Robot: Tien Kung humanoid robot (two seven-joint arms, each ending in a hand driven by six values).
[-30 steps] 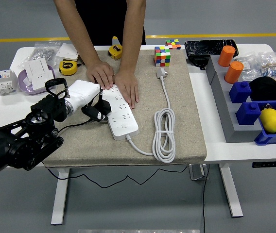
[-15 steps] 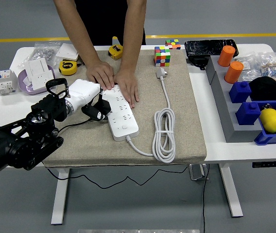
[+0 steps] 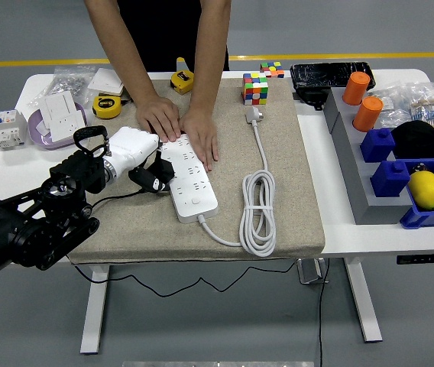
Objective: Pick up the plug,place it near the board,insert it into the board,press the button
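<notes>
Head view: the robot's left hand (image 3: 142, 162) grasps the small black plug (image 3: 153, 179), held just left of the long white power strip (image 3: 189, 178), whose far end a person's hands (image 3: 180, 126) pin down.

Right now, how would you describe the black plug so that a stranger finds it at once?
Start from the beige mat covering the table's middle, then find the white power strip held down by a person's hands. At its left edge the left hand holds the black plug; it is the only black thing against the strip besides the hand's own fingers.
</notes>
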